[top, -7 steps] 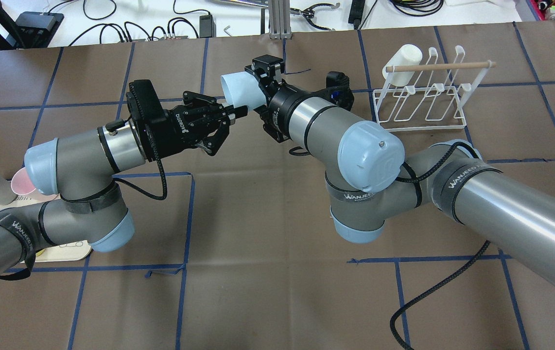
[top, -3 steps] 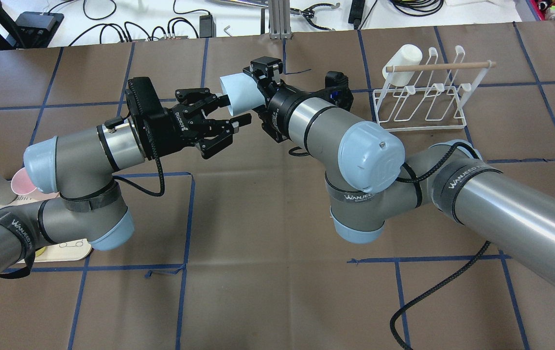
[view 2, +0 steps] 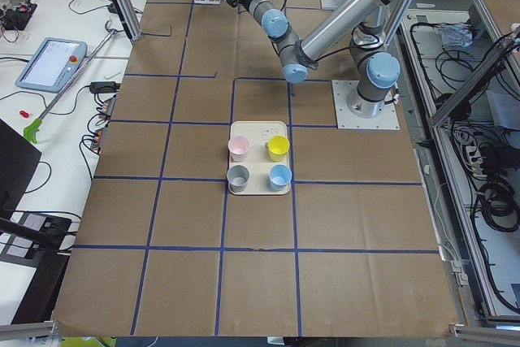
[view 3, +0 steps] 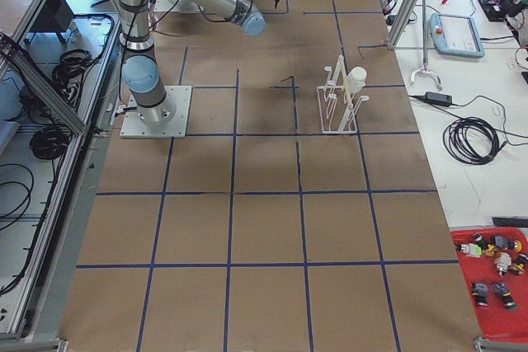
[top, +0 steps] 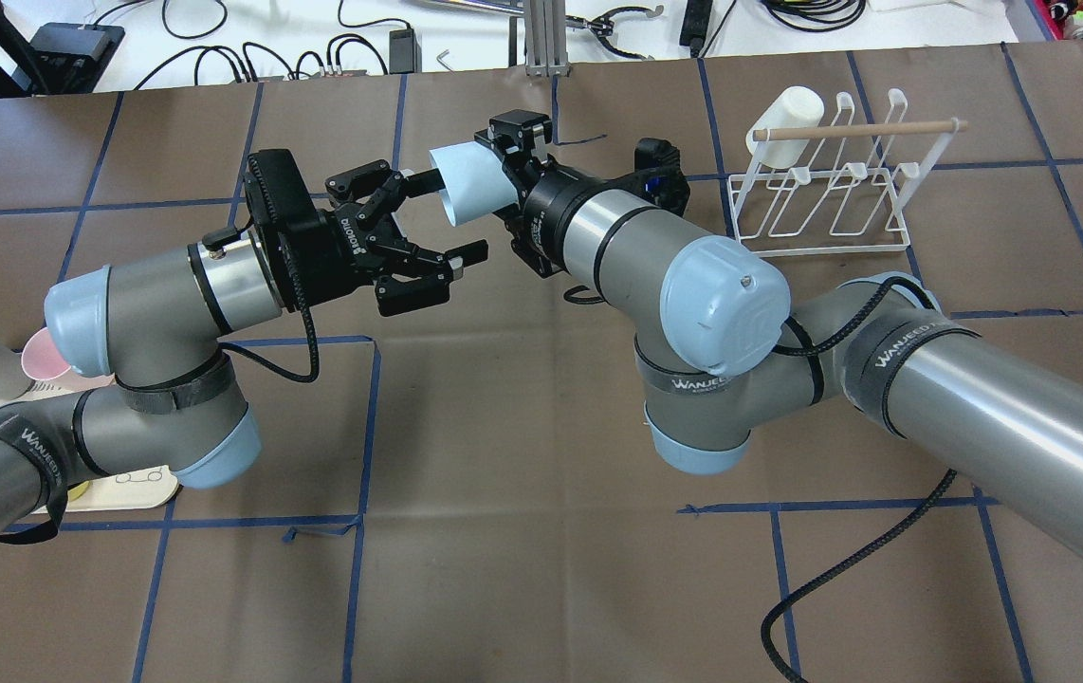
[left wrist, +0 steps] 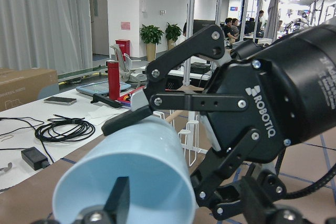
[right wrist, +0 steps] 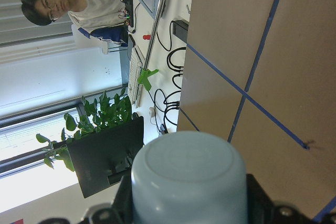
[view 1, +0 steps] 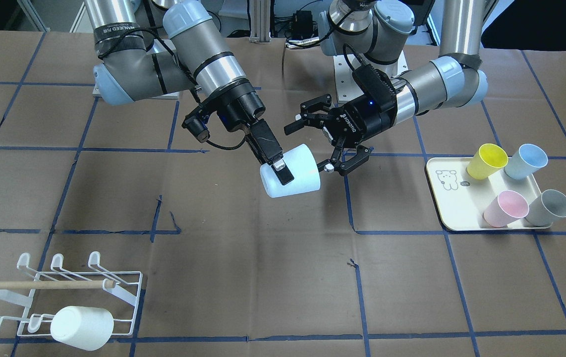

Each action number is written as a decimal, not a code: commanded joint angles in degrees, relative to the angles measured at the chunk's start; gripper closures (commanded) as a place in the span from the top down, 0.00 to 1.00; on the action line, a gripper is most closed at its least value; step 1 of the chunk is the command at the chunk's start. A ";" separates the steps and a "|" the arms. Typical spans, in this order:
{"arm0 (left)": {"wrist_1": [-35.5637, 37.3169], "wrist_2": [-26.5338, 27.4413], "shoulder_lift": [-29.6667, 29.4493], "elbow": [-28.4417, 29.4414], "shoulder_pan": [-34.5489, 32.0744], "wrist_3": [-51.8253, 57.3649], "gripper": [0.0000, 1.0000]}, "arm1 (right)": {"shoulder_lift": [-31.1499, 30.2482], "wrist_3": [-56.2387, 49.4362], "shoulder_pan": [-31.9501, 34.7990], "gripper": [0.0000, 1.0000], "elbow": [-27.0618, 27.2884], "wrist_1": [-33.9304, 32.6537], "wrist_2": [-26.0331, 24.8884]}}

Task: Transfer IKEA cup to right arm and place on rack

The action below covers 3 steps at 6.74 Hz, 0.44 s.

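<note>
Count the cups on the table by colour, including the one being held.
Light blue: 2, the held cup in the right hand and the blue cup on the tray
Yellow cup: 1
Pink cup: 1
Grey cup: 1
White cup: 1, on the rack
Total: 6

A robotics lab: tape-gridded table (view 1: 263, 277), teach pendant (view 2: 50, 62), loose cables (view 3: 470, 133), aluminium posts (view 2: 118, 2).
</note>
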 commanded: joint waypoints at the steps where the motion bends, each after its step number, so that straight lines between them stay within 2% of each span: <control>1: -0.30 -0.20 -0.25 0.01 3.07 0.07 0.99 | 0.00 -0.12 -0.03 0.44 -0.04 -0.03 0.00; 3: -0.39 -0.82 -0.52 -0.25 9.74 0.07 0.99 | 0.09 -0.12 -0.03 0.42 -0.04 -0.11 0.09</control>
